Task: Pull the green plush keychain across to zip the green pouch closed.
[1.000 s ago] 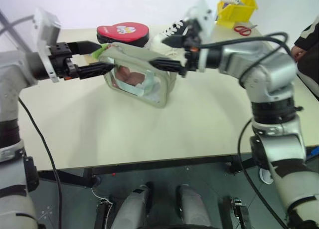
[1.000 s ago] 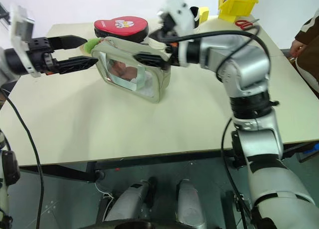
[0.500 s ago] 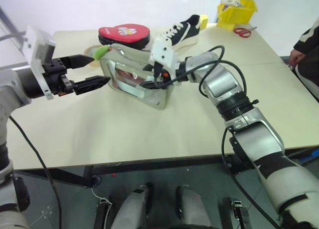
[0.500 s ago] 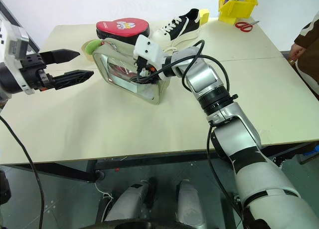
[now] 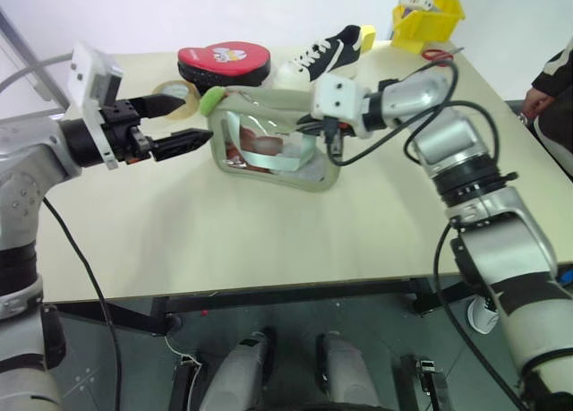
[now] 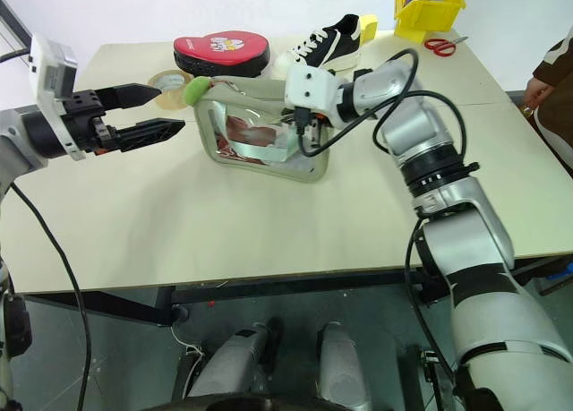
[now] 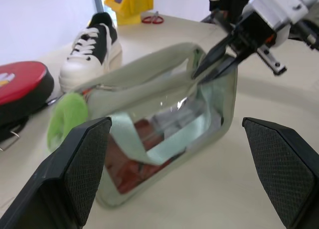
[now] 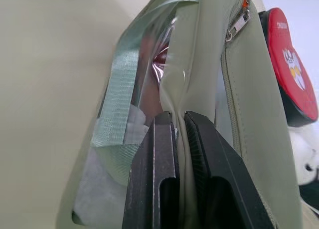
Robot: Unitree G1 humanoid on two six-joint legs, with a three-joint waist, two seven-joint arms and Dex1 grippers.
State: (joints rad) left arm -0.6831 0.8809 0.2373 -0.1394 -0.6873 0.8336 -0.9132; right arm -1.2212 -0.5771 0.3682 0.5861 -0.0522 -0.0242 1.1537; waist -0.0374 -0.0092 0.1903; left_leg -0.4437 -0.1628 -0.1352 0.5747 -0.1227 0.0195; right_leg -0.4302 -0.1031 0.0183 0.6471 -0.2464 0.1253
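The green pouch point(image 5: 269, 151) stands on the table with its clear window toward me and a mint strap hanging across the front of it. The green plush keychain point(image 5: 212, 98) sits at its top left corner, also seen close up as a fuzzy charm point(image 7: 65, 121). My right gripper point(image 5: 315, 132) is shut on the pouch's right end, pinching the fabric edge between its fingers point(image 8: 162, 139). My left gripper point(image 5: 191, 118) is open, level, just left of the keychain and apart from it.
Behind the pouch lie a red oval case point(image 5: 222, 60), a tan tape roll point(image 5: 175, 96) and a black-and-white shoe point(image 5: 327, 53). A yellow bin point(image 5: 425, 19) and scissors point(image 5: 436, 55) are at the far right. A person's sleeve point(image 5: 551, 80) shows at the right edge.
My right gripper has shut on the pouch's right end, and the pouch has shifted to the right and turned. The left gripper has stayed open beside the keychain.
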